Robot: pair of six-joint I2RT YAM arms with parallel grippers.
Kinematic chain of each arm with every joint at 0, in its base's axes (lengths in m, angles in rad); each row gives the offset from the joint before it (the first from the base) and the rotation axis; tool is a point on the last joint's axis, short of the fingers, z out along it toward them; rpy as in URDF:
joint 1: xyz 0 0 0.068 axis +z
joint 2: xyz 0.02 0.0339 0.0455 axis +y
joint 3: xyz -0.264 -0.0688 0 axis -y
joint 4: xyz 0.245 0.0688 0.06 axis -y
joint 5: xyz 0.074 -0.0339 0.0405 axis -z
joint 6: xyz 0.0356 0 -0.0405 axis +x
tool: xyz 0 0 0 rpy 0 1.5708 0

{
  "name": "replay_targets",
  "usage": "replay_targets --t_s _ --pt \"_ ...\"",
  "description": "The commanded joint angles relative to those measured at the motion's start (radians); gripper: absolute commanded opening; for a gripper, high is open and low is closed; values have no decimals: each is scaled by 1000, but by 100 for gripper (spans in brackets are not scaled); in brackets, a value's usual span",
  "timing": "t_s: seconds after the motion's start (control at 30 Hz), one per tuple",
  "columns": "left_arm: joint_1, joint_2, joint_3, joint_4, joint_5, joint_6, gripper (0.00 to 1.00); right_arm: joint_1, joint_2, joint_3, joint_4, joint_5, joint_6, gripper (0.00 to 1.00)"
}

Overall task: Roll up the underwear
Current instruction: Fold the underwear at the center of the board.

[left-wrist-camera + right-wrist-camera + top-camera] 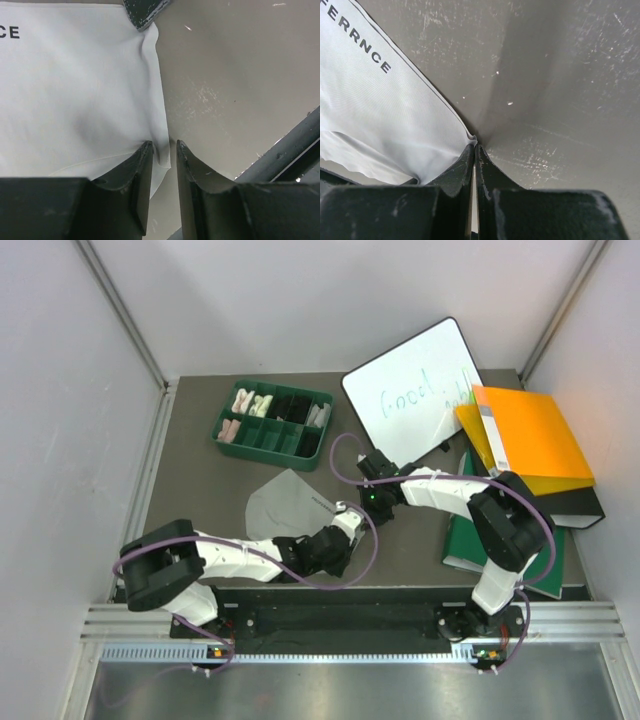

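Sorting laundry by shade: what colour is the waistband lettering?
The underwear lettering is black; right wrist view shows best.

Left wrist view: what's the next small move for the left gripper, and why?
Probably close the left gripper fully. Its jaws stand slightly apart with the edge of the grey underwear lying in the gap, while the right gripper is shut on a waistband corner.

A scratched grey-brown table top (200, 490) is enclosed on the left, back and right by plain pale panels (330, 300), which are joined at the corners by slim aluminium posts (122, 315). Its near edge is bounded by a ribbed aluminium rail (575, 622), below which a brushed steel sheet (350, 690) is seen. The whole is lit softly and evenly.
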Motion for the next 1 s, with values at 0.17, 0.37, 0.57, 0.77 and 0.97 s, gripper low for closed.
replay_targets --t_s 0.17,0.37,0.57,0.77,0.97 --pt "-15 33 43 -1 -29 24 27 -8 17 16 -22 -4 -7 0" --pt "-36 20 77 -89 -137 11 31 -7 19 13 -21 -6 -7 0" --pt "-76 17 108 -111 -158 37 39 -7 22 16 -21 -12 -8 0" --pt "-93 39 115 -112 -166 41 40 -7 22 16 -27 -14 -13 0" --pt "-93 76 109 -112 -166 17 40 -7 19 11 -25 -12 -11 0"
